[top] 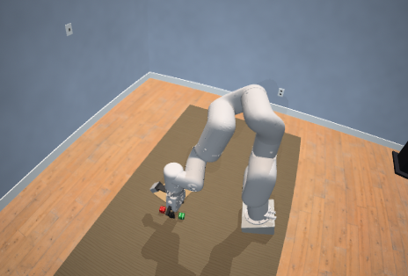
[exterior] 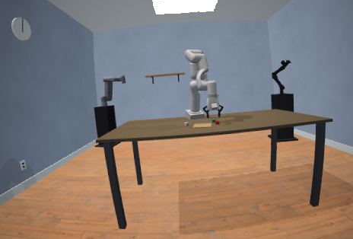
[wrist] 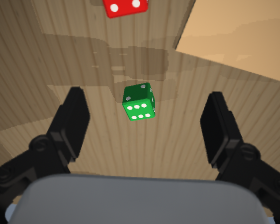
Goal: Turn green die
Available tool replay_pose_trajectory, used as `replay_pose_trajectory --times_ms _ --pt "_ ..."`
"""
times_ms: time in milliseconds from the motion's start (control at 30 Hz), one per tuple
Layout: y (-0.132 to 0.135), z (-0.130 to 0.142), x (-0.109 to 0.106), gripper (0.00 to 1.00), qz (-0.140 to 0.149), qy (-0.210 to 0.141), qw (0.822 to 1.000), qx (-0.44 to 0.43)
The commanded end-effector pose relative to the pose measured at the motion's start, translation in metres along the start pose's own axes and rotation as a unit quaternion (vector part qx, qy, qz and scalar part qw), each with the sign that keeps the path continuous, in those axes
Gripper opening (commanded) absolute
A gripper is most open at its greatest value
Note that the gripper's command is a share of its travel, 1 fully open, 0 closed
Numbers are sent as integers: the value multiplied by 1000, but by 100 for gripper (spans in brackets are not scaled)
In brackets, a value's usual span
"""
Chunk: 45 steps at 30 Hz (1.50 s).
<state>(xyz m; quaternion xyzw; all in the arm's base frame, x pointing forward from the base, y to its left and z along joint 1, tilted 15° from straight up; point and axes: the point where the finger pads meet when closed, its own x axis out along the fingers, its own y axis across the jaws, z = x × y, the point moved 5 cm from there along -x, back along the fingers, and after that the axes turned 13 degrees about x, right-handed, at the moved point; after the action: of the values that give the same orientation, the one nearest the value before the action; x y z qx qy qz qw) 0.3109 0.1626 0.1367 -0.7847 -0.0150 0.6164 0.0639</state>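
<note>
The green die (wrist: 139, 102) lies on the brown table top, off the mat. In the wrist view its larger visible face shows six pips and a second visible face shows two pips. My gripper (wrist: 145, 103) is open and empty, hovering above the die with one finger on each side, not touching it. The red die (wrist: 125, 6) lies just beyond, cut off by the top edge of the frame, with two white pips visible. The tan mat (wrist: 241, 35) lies at the upper right. From the side, the gripper (exterior: 213, 108) hangs over the green die (exterior: 213, 120) and the red die (exterior: 217, 122).
A small white die (exterior: 186, 124) sits on the table left of the mat (exterior: 201, 125). The arm's base (exterior: 194, 114) stands behind the dice. Two other robot arms on black pedestals stand off the table at left and right.
</note>
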Motion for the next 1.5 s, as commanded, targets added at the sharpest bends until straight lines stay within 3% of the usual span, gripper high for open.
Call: replay_pose_trajectory --times_ms 0,167,633,1467 --pt "-1 -2 -1 100 -1 1 1000 0" --pt "-4 -11 -1 100 -1 1 1000 0" --pt "-30 -89 -1 100 -1 1 1000 0" --pt "-31 -92 -1 100 -1 1 1000 0"
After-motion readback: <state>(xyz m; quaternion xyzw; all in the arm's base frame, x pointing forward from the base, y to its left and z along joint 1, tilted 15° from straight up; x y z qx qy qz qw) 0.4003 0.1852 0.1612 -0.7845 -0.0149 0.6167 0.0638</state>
